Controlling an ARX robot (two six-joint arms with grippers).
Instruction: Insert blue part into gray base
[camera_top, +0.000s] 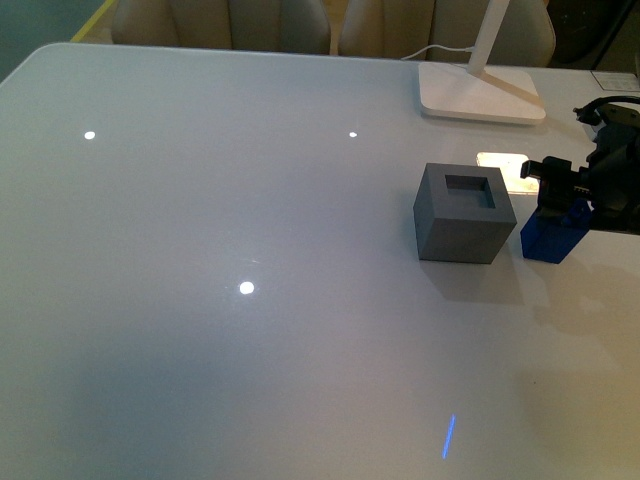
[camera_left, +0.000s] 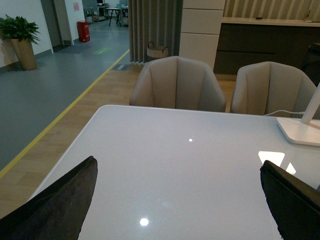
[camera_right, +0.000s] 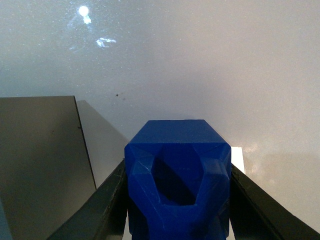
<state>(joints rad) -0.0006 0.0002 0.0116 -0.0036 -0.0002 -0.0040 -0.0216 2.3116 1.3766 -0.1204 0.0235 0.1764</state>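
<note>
The gray base (camera_top: 464, 214) is a matte cube with a square hole in its top, on the white table at the right. The blue part (camera_top: 552, 236) stands on the table just right of it, close to its side. My right gripper (camera_top: 560, 192) is shut on the blue part from above. In the right wrist view the blue part (camera_right: 177, 175) fills the space between both fingers (camera_right: 102, 210), and the gray base's side (camera_right: 42, 165) is beside it. My left gripper (camera_left: 180, 200) is open and empty over bare table; it is out of the front view.
A white lamp base (camera_top: 480, 95) with its arm and cable stands behind the gray base. The table's far edge (camera_top: 230, 52) has beige chairs (camera_left: 177, 85) behind it. Bright light spots (camera_top: 246, 288) lie on the glossy top.
</note>
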